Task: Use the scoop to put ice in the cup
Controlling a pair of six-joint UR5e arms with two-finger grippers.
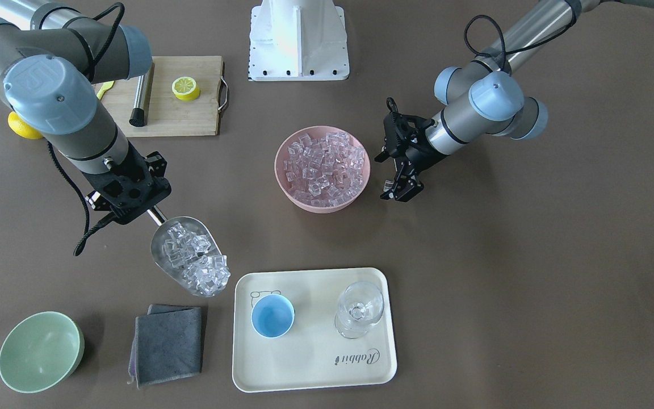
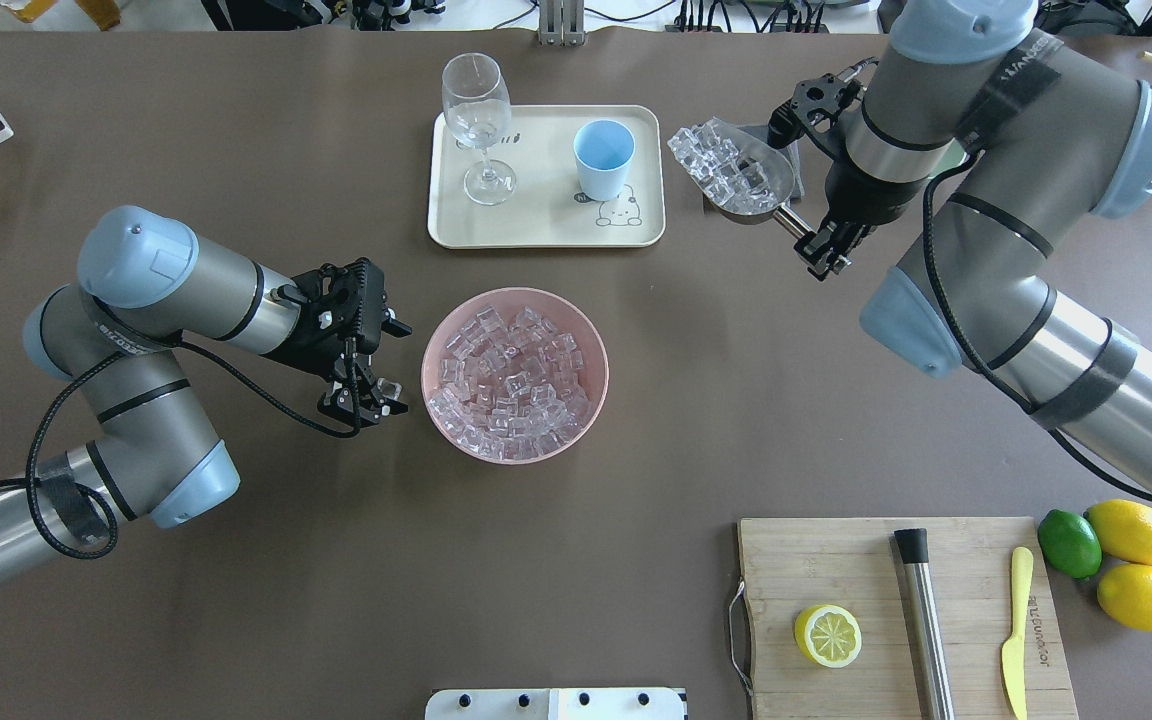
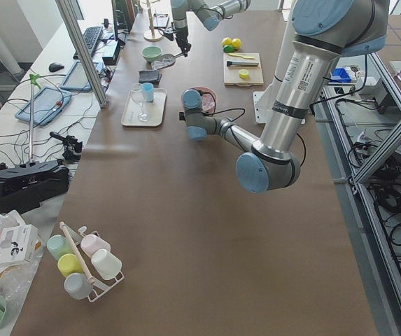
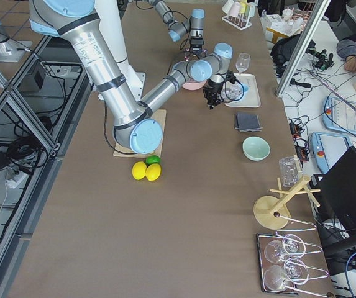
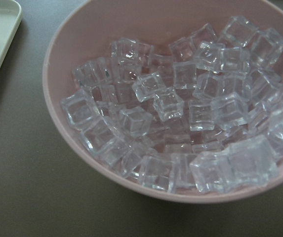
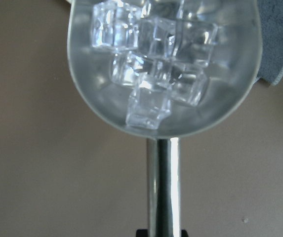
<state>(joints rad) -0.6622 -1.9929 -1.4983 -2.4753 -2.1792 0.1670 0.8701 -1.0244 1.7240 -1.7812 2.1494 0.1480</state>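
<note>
Seen from overhead, the scoop [image 2: 748,185], heaped with ice [image 2: 711,160], is hovering just beside the tray [image 2: 536,225]. The light-blue cup [image 2: 603,158] is standing on that tray at the scoop's 9 o'clock. My right pincer [image 2: 804,228] is pinching the scoop's handle. My left pincer [image 2: 398,367] is hanging spread at the pink bowl's [image 2: 425,370] 9 o'clock.

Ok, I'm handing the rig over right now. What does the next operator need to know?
Right tool: shut on the handle of the scoop, which is held above the table beside the tray, near the grey cloth.
Left tool: open, beside the pink bowl.
Ice: a heap in the scoop, and most remains in the pink bowl.
Cup: upright on the tray, empty.
Done: scoop loaded and lifted clear of the bowl.
Left: bring the scoop over the cup and tip the ice in.
</note>
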